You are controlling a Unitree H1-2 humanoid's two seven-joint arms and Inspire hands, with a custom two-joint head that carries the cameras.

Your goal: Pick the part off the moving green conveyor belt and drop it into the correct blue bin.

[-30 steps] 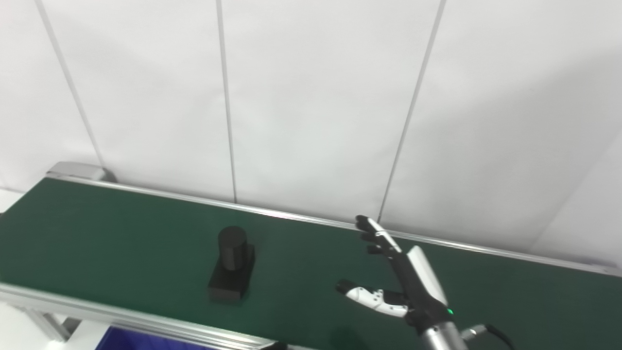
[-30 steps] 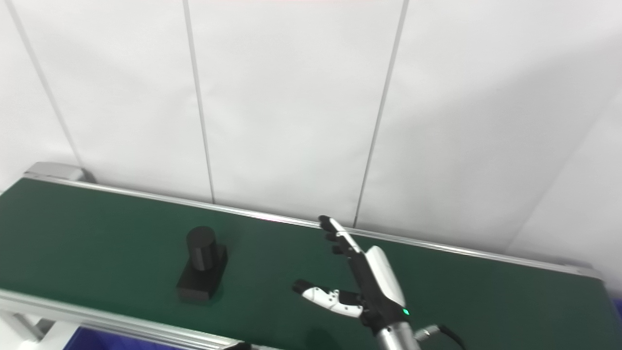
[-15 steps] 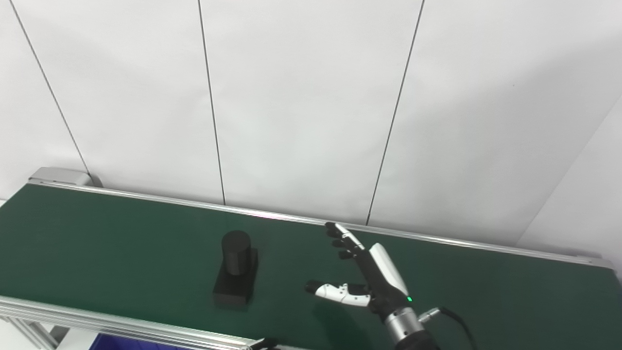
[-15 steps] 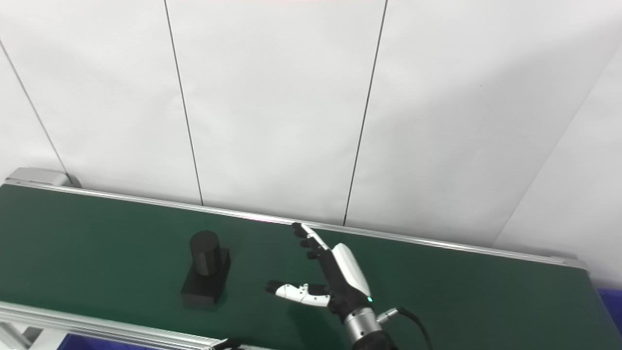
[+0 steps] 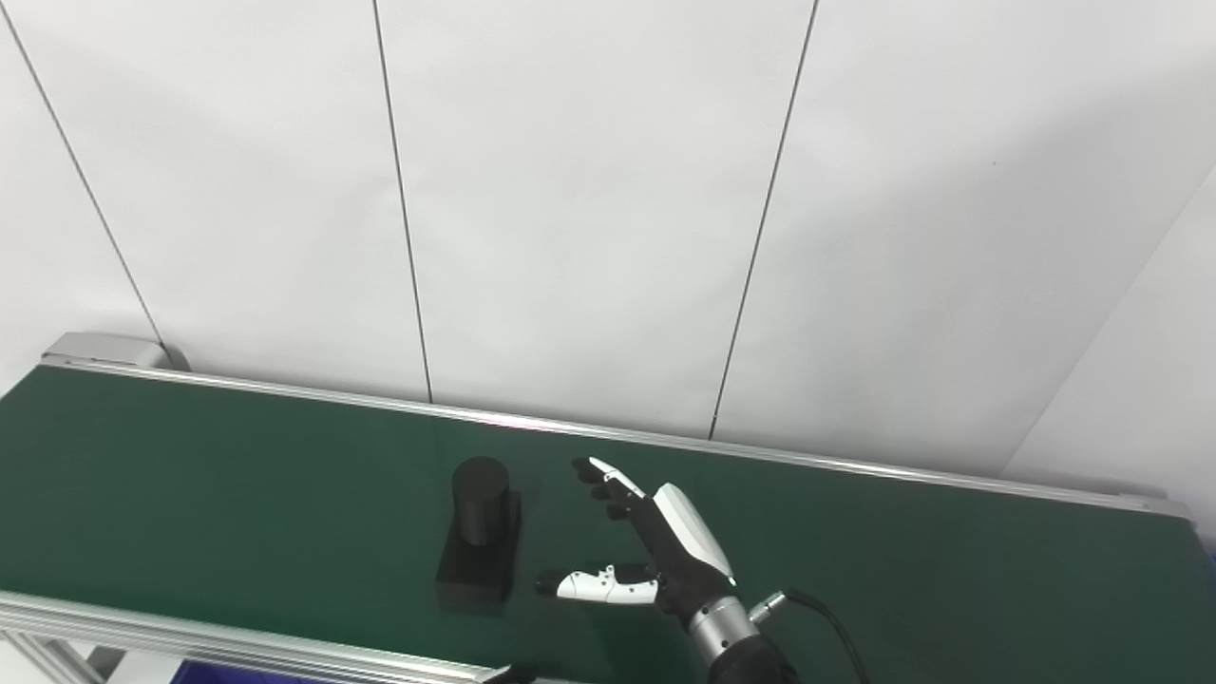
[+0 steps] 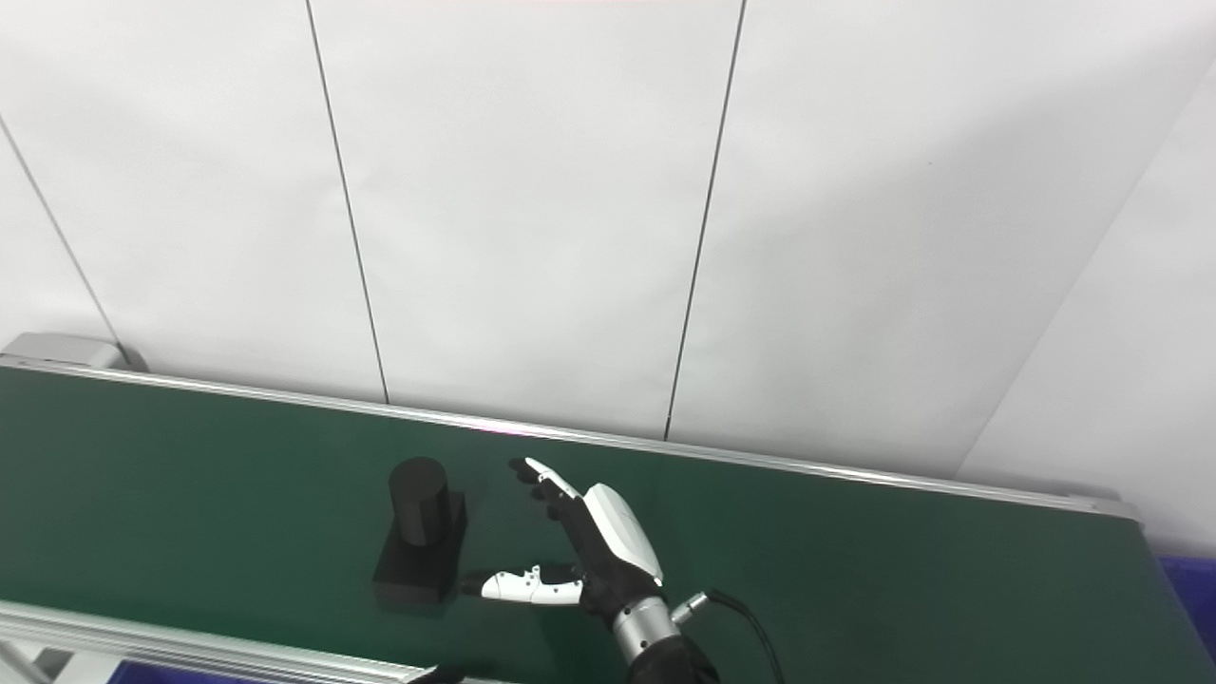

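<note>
Part [image 5: 478, 537] on green conveyor belt [image 5: 237, 494], near front rail [image 5: 190, 638], left of centre. Black, two pieces as one: flat rectangular base w/ upright cylinder standing on far end. Base long axis running near-to-far across belt, roughly square to belt travel; cylinder axis vertical, pointing straight up.

Right hand [image 5: 655, 560] just beside part on its right side, low over belt, not touching. Fingers [image 5: 608, 480] stretched toward far-left, thumb [image 5: 579, 586] spread out toward base's near end, so wide open, holding nothing. Part lying to left of open span, between finger line and thumb line if slid further in. Thumb tip very near base corner; contact or small gap hard to tell at this res.

Left hand only a tip at bottom edge of view, so right clearly nearer. Probably pre-grasp: needs short sideways push left, then closing round cylinder or base.

Blue bin: only blue slivers [image 6: 1187, 579] past belt's right end and below front rail at left, prob. bins.
</note>
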